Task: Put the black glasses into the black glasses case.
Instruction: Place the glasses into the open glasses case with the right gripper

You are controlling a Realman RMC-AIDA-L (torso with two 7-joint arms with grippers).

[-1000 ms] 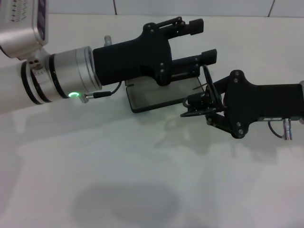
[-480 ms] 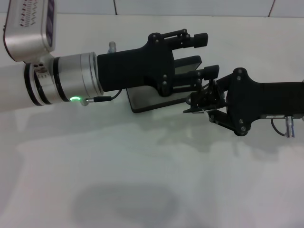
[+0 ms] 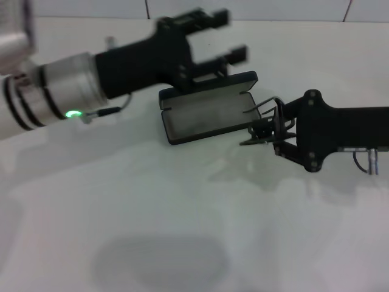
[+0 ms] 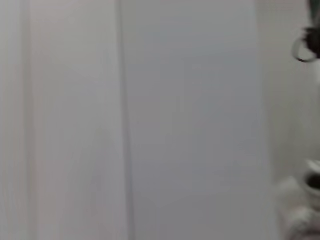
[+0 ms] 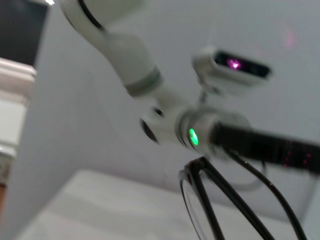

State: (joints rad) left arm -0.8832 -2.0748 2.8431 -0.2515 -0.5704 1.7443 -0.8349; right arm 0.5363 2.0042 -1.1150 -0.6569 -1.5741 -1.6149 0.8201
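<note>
Black wire-framed glasses (image 3: 267, 115) are being pinched closed-jawed by the right gripper (image 3: 266, 131) beside the open grey-lined black clamshell case (image 3: 206, 109), ready for insertion, while the open-jawed left gripper (image 3: 222, 38) is hovering behind.

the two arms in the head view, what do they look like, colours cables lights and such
The left arm is a white tube ending in a silver ringed collar with black bands and a green light, with a thin black cable looping off it. Its left gripper is matte black, with a boxy body and two flat-tipped jaws. The right gripper is the same matte black with visible screw heads, and a silver connector hangs under its forearm.
</note>
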